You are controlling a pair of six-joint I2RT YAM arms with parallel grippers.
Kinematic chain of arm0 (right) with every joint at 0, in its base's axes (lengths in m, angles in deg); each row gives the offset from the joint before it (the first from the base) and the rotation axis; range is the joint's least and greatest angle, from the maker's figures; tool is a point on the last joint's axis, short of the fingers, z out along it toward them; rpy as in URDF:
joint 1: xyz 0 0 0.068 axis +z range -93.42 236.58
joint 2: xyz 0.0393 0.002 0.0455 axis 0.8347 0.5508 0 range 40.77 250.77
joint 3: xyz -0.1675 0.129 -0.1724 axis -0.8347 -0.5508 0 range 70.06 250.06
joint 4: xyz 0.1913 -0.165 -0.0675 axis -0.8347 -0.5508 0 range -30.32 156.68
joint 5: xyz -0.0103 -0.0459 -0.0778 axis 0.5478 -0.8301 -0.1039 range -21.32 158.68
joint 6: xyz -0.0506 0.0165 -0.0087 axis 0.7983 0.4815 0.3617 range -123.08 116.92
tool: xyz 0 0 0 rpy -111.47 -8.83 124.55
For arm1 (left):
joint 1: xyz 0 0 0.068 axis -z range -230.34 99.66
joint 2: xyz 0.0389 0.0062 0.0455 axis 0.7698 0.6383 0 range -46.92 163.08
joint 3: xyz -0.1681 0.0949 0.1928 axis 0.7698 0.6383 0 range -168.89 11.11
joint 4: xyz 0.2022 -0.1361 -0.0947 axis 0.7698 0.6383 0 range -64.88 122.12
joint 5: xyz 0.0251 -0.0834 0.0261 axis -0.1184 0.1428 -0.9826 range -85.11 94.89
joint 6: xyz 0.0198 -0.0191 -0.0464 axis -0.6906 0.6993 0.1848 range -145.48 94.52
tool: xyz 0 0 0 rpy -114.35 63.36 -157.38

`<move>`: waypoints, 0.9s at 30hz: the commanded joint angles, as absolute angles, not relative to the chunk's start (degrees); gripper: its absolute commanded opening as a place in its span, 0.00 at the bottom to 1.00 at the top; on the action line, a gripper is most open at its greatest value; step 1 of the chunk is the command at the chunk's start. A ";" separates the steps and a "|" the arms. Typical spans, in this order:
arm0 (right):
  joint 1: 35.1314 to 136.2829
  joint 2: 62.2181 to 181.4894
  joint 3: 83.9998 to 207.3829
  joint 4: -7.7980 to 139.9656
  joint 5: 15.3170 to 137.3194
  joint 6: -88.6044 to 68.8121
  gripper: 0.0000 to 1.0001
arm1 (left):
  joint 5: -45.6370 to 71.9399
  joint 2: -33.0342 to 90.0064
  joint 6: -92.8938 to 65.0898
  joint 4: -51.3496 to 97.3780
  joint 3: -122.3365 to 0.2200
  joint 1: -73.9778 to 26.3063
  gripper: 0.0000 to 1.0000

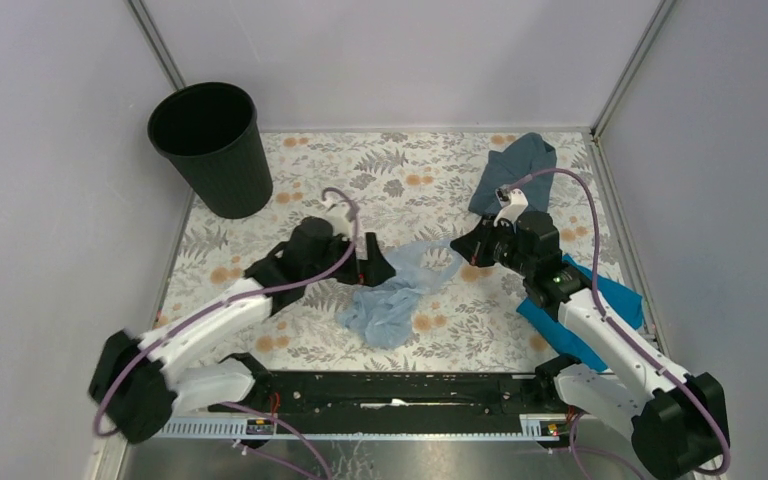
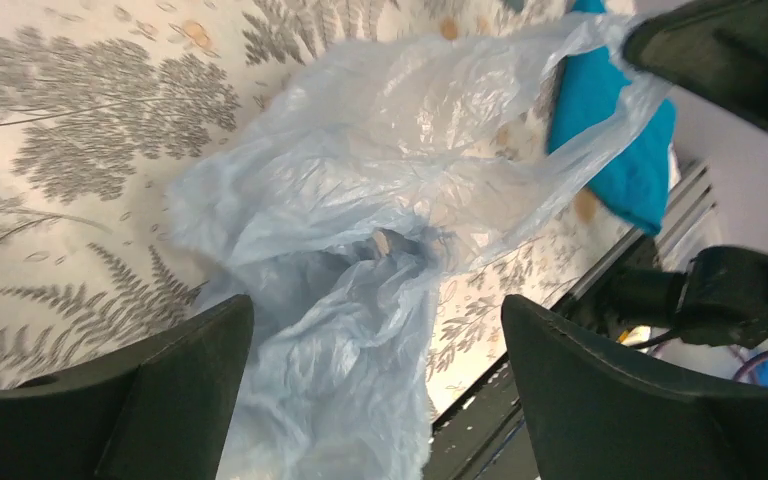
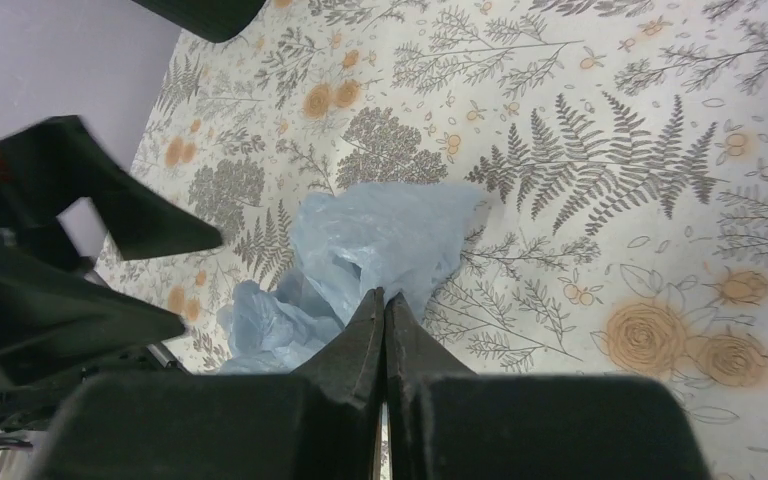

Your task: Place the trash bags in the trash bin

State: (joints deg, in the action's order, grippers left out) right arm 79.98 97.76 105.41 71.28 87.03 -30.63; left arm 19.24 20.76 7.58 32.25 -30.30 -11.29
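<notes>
Grasping step: the trash bag (image 1: 395,295) lies mid-table — right gripper (image 1: 465,250) pinches its edge, left gripper (image 1: 382,266) gapes over it. Next: left clamps, then right lets go. Trash bin (image 1: 210,140): far-left corner.

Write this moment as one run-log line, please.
left gripper: open, at trash bag | right gripper: shut on trash bag edge | trash bin: upright, far left, trash bag not inside

- Your left end effector (image 1: 380,263), jaws wide, and your right end effector (image 1: 459,249), pinched on the trash bag (image 1: 397,293), face each other closely, with little room between them.
- Bare surface (image 1: 400,170) runs from the bag to the trash bin (image 1: 215,150) in the far-left corner.
- The grey-blue cloth (image 1: 518,165) and bright blue cloth (image 1: 620,298) crowd your right side.
</notes>
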 commanded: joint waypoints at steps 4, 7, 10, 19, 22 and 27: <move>79.87 93.78 107.19 68.19 82.31 -28.56 0.00 | 5.57 4.26 16.24 50.93 -28.63 -12.51 0.97; 79.87 94.32 106.88 68.50 83.16 -28.82 0.00 | 4.39 3.30 24.63 56.50 -26.61 -14.76 0.96; 79.87 94.02 106.46 69.16 84.32 -29.23 0.00 | 5.52 3.71 34.23 58.25 -24.51 -18.83 0.90; 79.84 92.24 105.62 69.64 85.36 -29.87 0.00 | 12.13 8.49 54.48 55.86 -21.31 -22.92 0.90; 79.85 92.10 105.29 70.00 85.76 -30.21 0.00 | 14.79 12.80 58.41 61.49 -23.13 -22.85 0.90; 79.85 92.55 104.26 72.14 86.44 -30.94 0.00 | 18.25 16.40 63.04 62.43 -22.26 -22.83 0.89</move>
